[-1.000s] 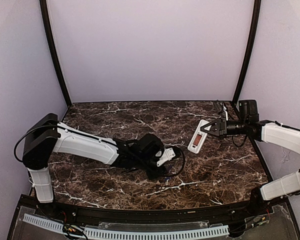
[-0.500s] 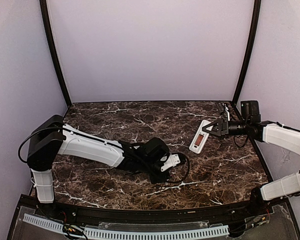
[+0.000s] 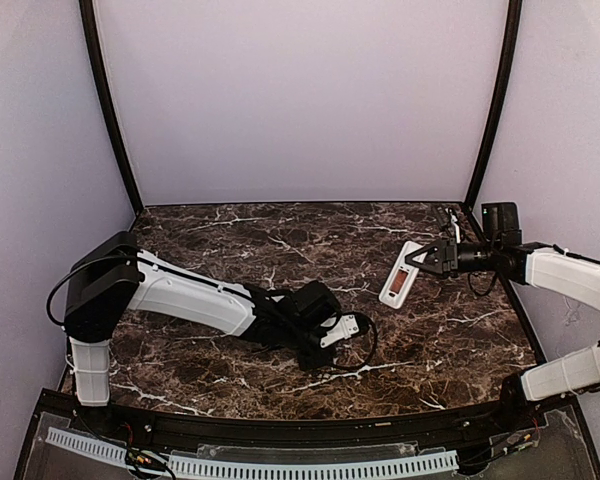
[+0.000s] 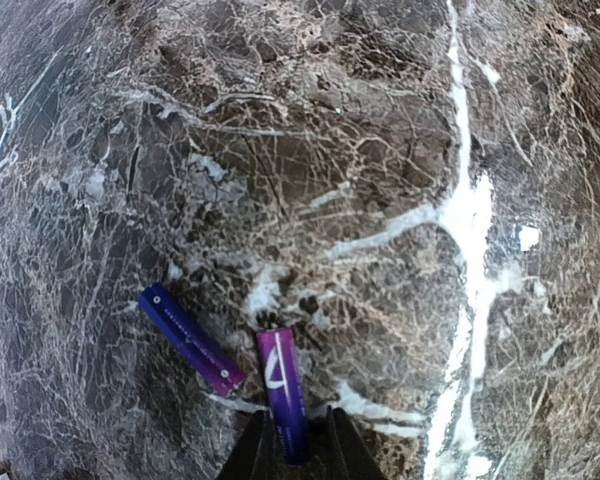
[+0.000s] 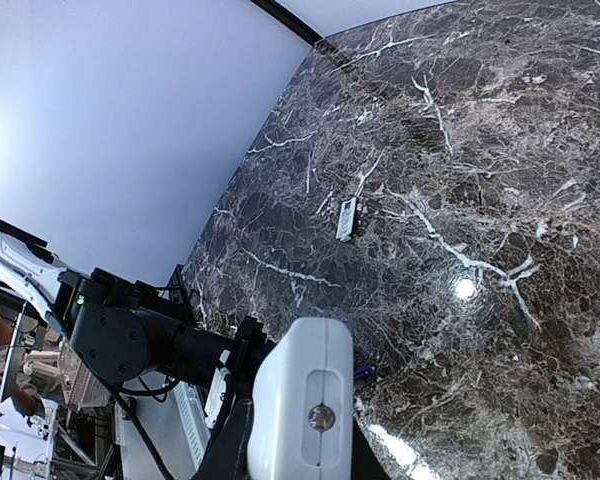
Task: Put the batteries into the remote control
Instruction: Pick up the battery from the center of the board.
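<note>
Two bluish-purple batteries lie on the marble table in the left wrist view. One battery (image 4: 191, 339) lies free at the left. The other battery (image 4: 283, 388) has its near end between my left gripper's fingers (image 4: 255, 452). My left gripper (image 4: 294, 455) is still closing on it, low at the table's middle (image 3: 322, 352). My right gripper (image 3: 432, 259) is shut on the far end of the white remote control (image 3: 398, 276), held tilted above the table at the right. In the right wrist view the remote's white end (image 5: 302, 372) fills the space between the fingers, and a battery tip (image 5: 364, 372) peeks out beside it.
A small pale oblong piece (image 5: 346, 218) lies on the marble further off. The left arm's black wrist and cables (image 5: 130, 340) lie low across the table's middle. Dark posts (image 3: 108, 110) and lilac walls close in the table.
The left arm has slid a little right and back, bringing its gripper down at the batteries. The right gripper has barely moved with the remote.
</note>
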{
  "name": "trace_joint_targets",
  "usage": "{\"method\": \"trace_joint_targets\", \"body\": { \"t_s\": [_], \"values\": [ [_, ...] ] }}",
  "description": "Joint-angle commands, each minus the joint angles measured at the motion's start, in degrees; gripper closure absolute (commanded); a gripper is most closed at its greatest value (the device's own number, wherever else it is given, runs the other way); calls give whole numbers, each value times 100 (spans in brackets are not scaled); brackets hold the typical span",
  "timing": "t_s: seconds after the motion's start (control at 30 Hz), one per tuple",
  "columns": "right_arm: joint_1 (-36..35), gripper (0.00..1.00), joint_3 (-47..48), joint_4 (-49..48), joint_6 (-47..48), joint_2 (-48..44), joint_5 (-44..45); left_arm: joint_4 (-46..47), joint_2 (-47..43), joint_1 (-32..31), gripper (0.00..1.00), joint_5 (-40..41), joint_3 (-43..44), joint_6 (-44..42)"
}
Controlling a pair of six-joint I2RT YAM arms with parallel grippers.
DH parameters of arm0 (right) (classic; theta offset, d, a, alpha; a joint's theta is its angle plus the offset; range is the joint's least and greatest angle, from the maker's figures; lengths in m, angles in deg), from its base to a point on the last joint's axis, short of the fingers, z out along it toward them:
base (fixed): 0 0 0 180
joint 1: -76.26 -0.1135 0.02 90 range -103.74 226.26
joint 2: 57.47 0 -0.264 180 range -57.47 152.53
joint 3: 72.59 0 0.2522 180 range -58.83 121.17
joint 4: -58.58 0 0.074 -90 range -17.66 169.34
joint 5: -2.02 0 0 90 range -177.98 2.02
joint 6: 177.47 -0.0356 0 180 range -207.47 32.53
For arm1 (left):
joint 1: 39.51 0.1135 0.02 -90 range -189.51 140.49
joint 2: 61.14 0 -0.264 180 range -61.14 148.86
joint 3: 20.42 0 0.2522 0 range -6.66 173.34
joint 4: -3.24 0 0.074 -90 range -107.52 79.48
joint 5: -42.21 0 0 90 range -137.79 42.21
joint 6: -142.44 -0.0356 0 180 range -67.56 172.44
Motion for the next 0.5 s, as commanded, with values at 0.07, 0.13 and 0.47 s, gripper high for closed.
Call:
{"method": "trace_joint_targets", "body": {
  "t_s": [0.07,0.13,0.47],
  "values": [
    [38,100,-107,-55,84,-64,-56,-340,-3,-87,84,54,129,-98],
    [42,100,-116,-57,91,-57,-62,-400,20,-91,85,45,170,-104],
    [42,100,-114,7,105,-51,-36,-808,249,-96,88,123,457,-134]
  ]
}}
